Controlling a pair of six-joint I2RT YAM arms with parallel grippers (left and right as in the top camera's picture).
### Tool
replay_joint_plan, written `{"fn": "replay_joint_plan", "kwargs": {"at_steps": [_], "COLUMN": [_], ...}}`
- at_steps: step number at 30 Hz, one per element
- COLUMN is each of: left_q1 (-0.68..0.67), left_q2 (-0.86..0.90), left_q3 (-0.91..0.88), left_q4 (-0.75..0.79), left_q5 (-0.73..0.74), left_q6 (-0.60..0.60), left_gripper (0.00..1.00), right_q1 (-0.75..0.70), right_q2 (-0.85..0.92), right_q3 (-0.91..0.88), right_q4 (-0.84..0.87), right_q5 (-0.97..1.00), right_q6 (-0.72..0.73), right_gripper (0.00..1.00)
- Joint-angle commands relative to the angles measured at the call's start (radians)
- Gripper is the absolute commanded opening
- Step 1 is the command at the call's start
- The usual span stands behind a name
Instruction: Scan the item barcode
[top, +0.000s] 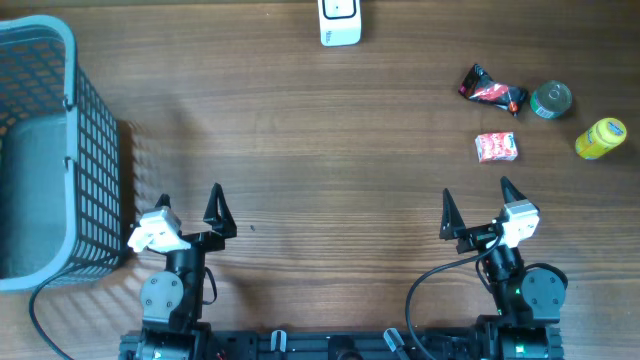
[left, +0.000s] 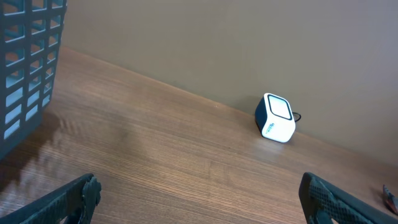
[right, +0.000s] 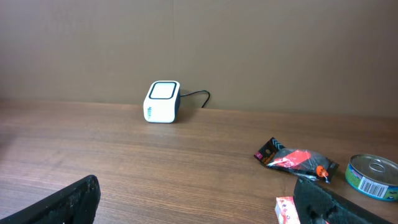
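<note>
I noted left tool (top: 189, 200) and right tool (top: 477, 192) wide, empty; white boxy plastic scanner (top: 340, 25) cropped by overhead's top edge.

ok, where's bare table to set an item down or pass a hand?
Biggest free patch: mid table, bordered by basket left, scanner at the far edge, pink packet right. Also bare between left claw and right claw. Crowded: right side, where snack bag, can and yellow bottle join that packet.
</note>
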Motion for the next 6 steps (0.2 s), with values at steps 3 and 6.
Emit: {"fn": "replay_joint_plan", "kwargs": {"at_steps": [3, 6], "left_q1": [0.005, 0.005], "left_q2": [-0.009, -0.009], "left_q3": [0.000, 0.000], "left_q4": [-0.005, -0.005], "left_q5": [0.005, 0.005], "left_q6": [0.016, 0.016], "left_gripper": [1.00, 1.00], "right_q1": [0.004, 0.004], "right_q2": [-0.003, -0.003], "right_q3": [-0.001, -0.001], "right_q4": [0.006, 0.006], "right_q5": [-0.013, -0.013], "right_q6": [-0.004, -0.004], "right_gripper": [1.00, 1.00]}}
